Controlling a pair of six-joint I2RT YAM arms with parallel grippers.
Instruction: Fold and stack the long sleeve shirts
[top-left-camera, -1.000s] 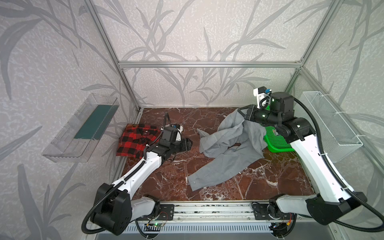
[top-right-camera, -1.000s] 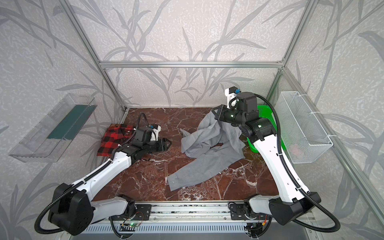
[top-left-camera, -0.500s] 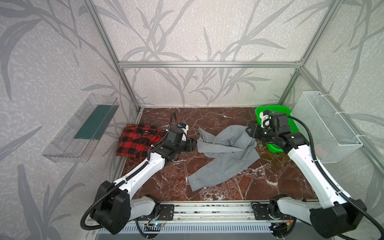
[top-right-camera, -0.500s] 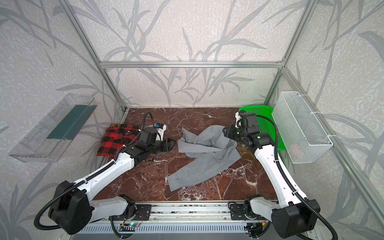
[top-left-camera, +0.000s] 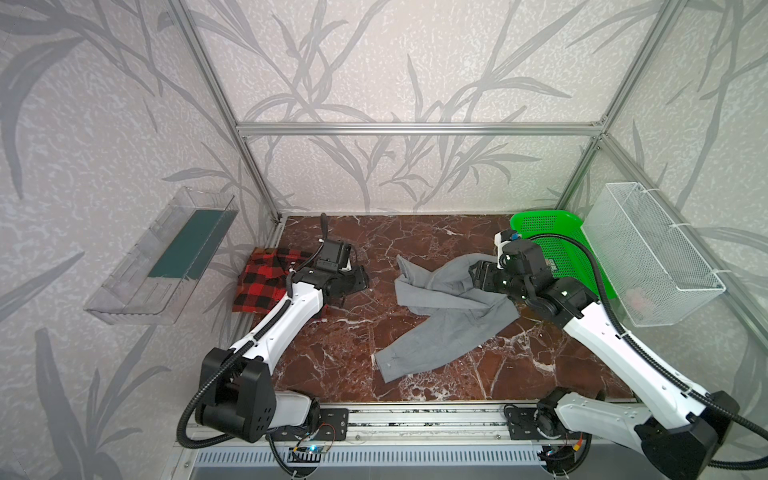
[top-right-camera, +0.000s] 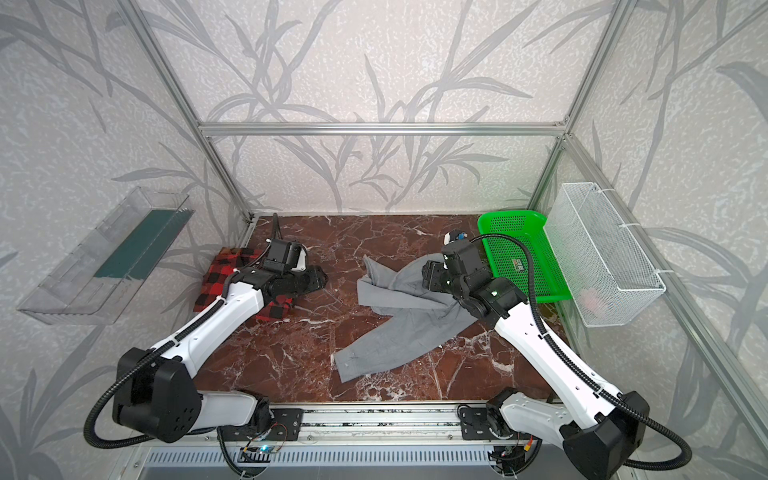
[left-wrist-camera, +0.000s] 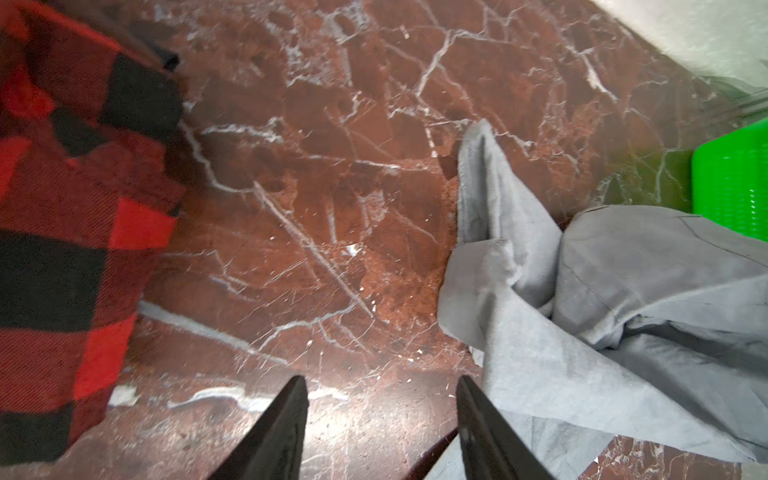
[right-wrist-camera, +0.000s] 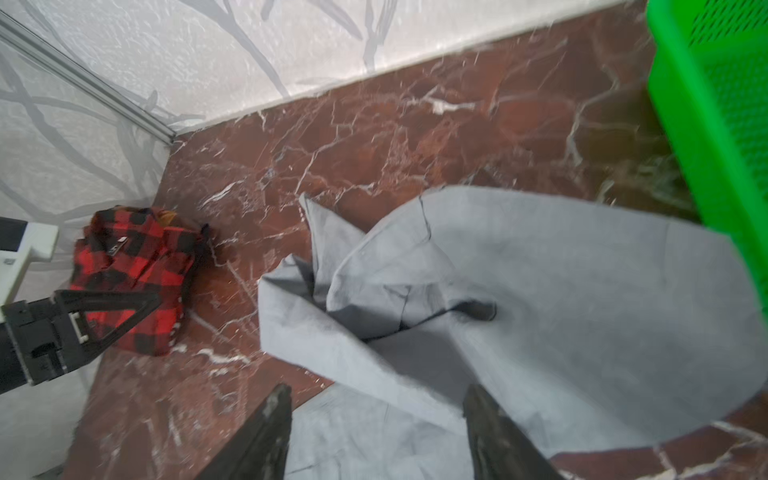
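The gray shirt (top-left-camera: 449, 320) lies crumpled just beside the green basket (top-left-camera: 540, 216), with the right gripper (right-wrist-camera: 376, 390) above it, jaws wide and empty. The plaid shirt (top-left-camera: 259, 282) sits well apart from the basket; the left gripper (left-wrist-camera: 380, 380) beside it is spread and holds nothing.

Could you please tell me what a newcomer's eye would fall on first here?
The crumpled gray shirt sprawled in the middle stands out first, with the right gripper open above it. Next come the red-and-black plaid shirt bundled at the left edge and the bright green basket in the far right corner.
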